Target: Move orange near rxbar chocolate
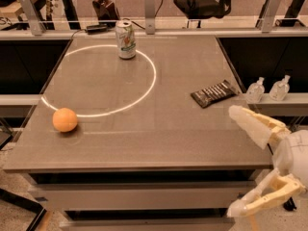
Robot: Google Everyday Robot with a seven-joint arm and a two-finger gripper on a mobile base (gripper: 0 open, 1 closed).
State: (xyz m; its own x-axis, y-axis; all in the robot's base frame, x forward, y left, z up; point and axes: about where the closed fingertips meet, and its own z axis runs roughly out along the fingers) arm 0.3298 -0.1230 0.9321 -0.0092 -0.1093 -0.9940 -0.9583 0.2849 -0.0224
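The orange [65,120] sits on the table near its front left edge, just outside a white ring of light. The rxbar chocolate [214,93], a dark flat bar with pale stripes, lies at the table's right edge. My gripper [233,161] is at the lower right, off the table's front right corner, far from the orange. It is open and empty, with one pale finger [255,125] above the table's corner and the other [262,198] in front of the table's front edge.
A green-and-white soda can [126,39] stands upright at the back of the grey table [159,138]. Two small clear bottles [255,89] stand on a ledge right of the table. A rail and chairs are behind it.
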